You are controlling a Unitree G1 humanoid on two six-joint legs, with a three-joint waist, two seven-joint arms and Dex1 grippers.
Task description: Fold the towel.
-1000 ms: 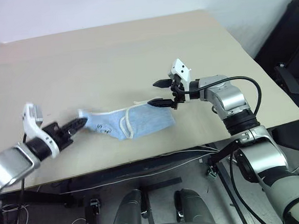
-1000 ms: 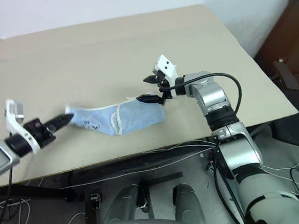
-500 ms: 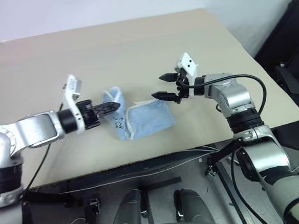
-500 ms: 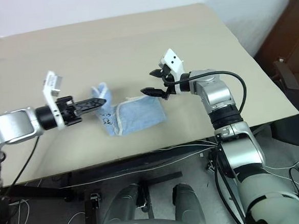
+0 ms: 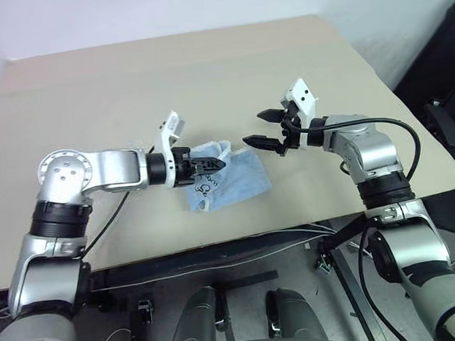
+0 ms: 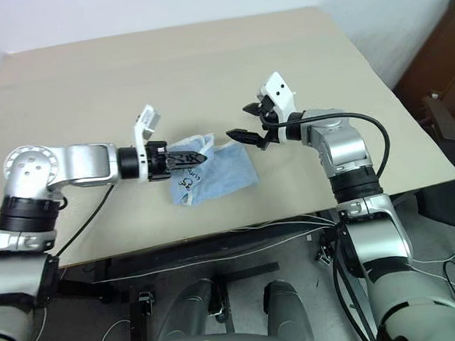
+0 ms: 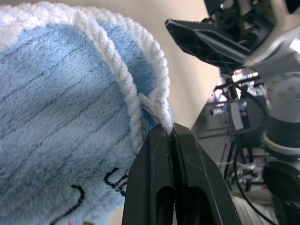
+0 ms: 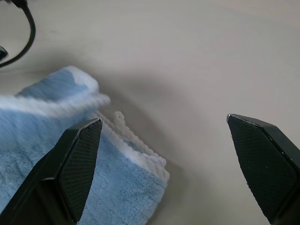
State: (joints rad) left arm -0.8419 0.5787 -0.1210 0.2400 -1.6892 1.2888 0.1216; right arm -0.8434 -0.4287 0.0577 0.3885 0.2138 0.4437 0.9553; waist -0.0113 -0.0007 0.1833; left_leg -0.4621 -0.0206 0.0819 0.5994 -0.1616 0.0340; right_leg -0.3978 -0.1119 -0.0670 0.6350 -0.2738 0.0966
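Fold partly made: left end effector clamps the towel corner over the lower layer, right end effector gaping empty beyond; release and squaring remain.

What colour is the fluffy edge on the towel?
White. The towel is light blue; its edging shows best in the left wrist view.

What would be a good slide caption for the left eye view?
Left gripper pinches the towel's edge over itself on the table; right gripper hovers open.

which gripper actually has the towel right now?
The left gripper: shut on the towel, pinching its white edging. The right gripper hangs open above the towel's far corner, holding nothing.
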